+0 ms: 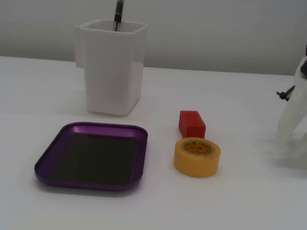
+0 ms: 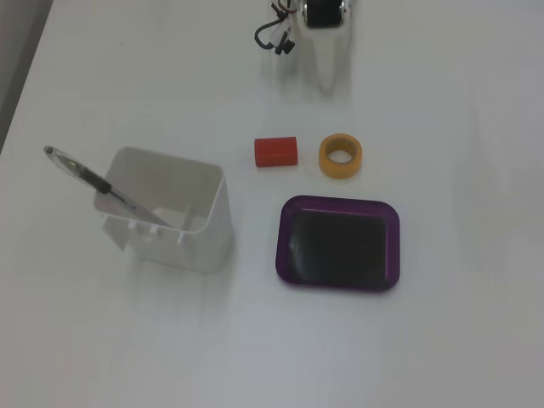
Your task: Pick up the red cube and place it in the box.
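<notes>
The red cube [image 1: 192, 124] lies on the white table, just behind the yellow tape roll [image 1: 196, 157]; in the top-down fixed view the cube [image 2: 275, 151] lies left of the roll [image 2: 341, 156]. The purple-rimmed box [image 1: 141, 159] is empty, with a dark bottom, and sits left of the roll; from above the box [image 2: 340, 201] lies below the cube and roll. My white gripper [image 1: 291, 148] points down at the table at the right edge, well apart from the cube. From above the gripper [image 2: 330, 83] blends into the table, so its jaws are unclear.
A tall white container [image 1: 110, 64] with a pen [image 1: 118, 10] in it stands behind the box; from above the container [image 2: 166, 208] is at the left. Black cables [image 2: 274, 36] hang by the arm.
</notes>
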`<state>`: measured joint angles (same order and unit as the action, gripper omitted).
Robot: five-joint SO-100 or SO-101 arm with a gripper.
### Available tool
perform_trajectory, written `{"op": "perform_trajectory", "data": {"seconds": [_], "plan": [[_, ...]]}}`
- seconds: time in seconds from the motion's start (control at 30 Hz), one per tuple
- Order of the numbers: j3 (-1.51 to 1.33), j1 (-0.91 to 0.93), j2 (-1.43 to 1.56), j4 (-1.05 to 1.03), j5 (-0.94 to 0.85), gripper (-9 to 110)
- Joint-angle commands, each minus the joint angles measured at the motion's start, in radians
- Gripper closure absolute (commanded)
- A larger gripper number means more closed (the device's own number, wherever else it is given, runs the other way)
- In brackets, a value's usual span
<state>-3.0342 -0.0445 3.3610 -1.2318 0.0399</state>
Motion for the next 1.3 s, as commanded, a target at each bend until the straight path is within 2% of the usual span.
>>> {"op": "perform_trajectory", "data": {"seconds": [0.0, 0.7, 0.97, 1.13, 1.27], "plan": [[-0.006, -0.008, 0.080, 0.014, 0.005, 100], [0.005, 0.005, 0.080, 0.025, 0.003, 99], [0.149, 0.008, 0.061, 0.298, 0.000, 99], [0.167, 0.020, 0.014, 0.314, -0.008, 99], [0.262, 0.129, -0.163, 0.313, -0.009, 99]]}}
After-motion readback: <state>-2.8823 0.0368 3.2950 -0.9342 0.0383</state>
